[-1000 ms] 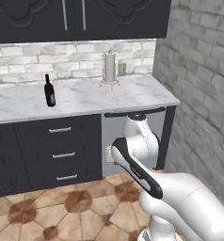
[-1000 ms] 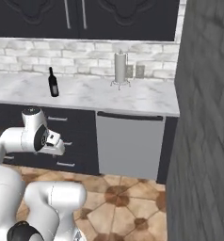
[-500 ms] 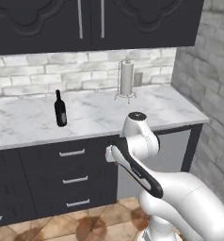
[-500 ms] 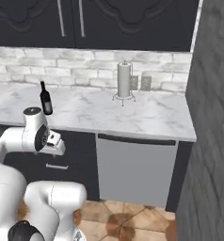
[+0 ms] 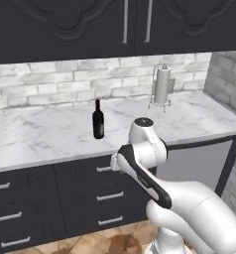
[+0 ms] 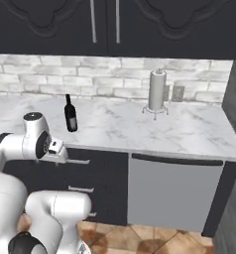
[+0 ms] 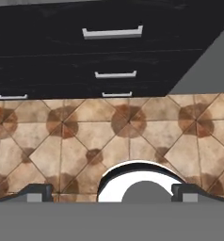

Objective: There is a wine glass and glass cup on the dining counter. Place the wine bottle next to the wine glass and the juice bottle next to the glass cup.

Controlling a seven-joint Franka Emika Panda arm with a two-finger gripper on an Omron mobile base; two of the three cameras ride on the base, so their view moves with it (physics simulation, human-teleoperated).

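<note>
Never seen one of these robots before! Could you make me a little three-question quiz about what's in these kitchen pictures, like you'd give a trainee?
1. True or false: the wine bottle stands upright on the marble counter.
2. In the right base view, what stands to the right of the bottle, nearer the brick wall?
A. a kettle
B. a paper towel holder
C. a fruit bowl
3. What does the hand view look down at between the fingertips of the gripper?

Key
1. True; it is upright and nothing touches it.
2. B
3. A patterned tile floor, with dark drawers beyond; the gripper is open and holds nothing.
</note>
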